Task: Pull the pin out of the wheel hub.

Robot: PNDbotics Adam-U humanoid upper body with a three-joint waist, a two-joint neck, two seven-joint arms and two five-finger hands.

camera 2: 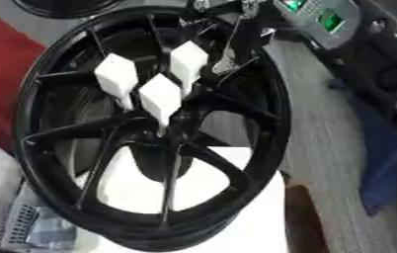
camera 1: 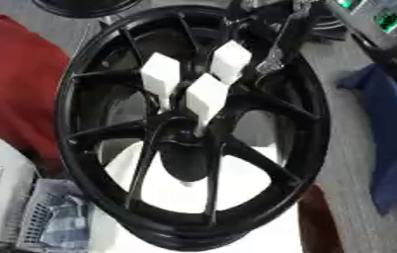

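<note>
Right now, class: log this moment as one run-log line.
wheel hub: black, lying flat | white pins: three, seated in hub | robot hand: near upper rim, grip unclear

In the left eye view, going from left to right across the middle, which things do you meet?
Red cloth → black wheel → white pins → grey floor → blue cloth.

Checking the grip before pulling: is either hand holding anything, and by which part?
It cannot be told. The right hand is at the wheel's top rim, beside the white pins; no hold shows.
</note>
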